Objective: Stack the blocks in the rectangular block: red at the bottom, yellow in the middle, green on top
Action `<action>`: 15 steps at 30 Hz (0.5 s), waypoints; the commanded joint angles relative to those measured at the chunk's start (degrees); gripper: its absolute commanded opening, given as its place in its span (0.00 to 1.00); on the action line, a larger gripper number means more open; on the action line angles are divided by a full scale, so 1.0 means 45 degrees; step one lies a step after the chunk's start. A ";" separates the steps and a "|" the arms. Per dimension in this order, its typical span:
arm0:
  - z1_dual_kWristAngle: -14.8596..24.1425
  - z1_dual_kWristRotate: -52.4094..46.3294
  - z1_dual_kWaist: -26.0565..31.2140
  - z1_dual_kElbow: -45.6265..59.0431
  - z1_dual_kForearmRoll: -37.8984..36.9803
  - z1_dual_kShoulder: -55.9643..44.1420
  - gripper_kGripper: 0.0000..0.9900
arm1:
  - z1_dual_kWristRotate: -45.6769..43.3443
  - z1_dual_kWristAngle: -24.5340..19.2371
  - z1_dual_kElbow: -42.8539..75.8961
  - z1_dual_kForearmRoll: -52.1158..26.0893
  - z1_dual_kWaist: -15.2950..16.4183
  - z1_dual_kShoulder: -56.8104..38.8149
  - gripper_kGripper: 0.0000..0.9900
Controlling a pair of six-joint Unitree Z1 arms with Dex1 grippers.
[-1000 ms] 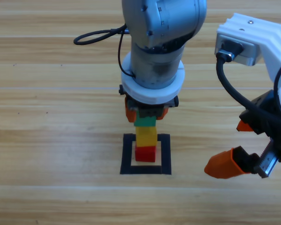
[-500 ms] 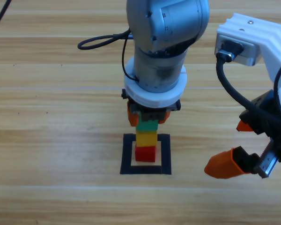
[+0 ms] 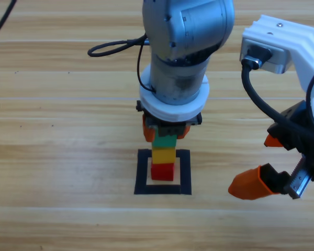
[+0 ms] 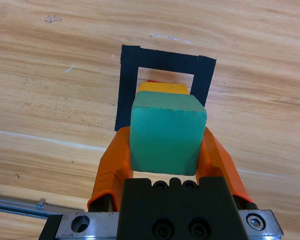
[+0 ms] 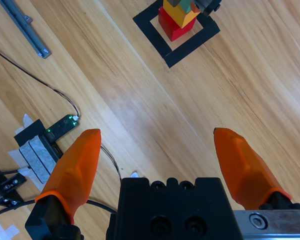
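The red cube point(image 3: 162, 171) stands inside the black tape rectangle point(image 3: 143, 172), and the yellow cube point(image 3: 163, 155) rests on it. On top is the teal-green cube point(image 3: 165, 141), with my left gripper point(image 3: 165, 130) shut on it from above. The left wrist view shows both orange jaws pressed against the sides of the green cube point(image 4: 167, 132), with the yellow cube point(image 4: 162, 88) and the tape rectangle point(image 4: 160, 60) beyond. My right gripper point(image 3: 254, 164) hovers open to the right of the stack, holding nothing. In its wrist view the right gripper point(image 5: 157, 132) looks toward the far-off red cube point(image 5: 172, 27).
A black cable point(image 3: 112, 44) loops out from the left arm. The right wrist view shows a metal rail point(image 5: 25, 27), a small electronics box point(image 5: 37, 145) and thin wires off to one side.
My left gripper has come down a little with the green cube, which now sits closer on the yellow cube. The right arm has not moved.
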 commanded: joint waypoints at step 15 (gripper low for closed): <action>-0.0068 -0.0097 0.0162 -0.0176 -0.0091 0.0270 0.93 | -0.0126 0.0276 0.0161 -0.0298 0.0263 0.0129 1.00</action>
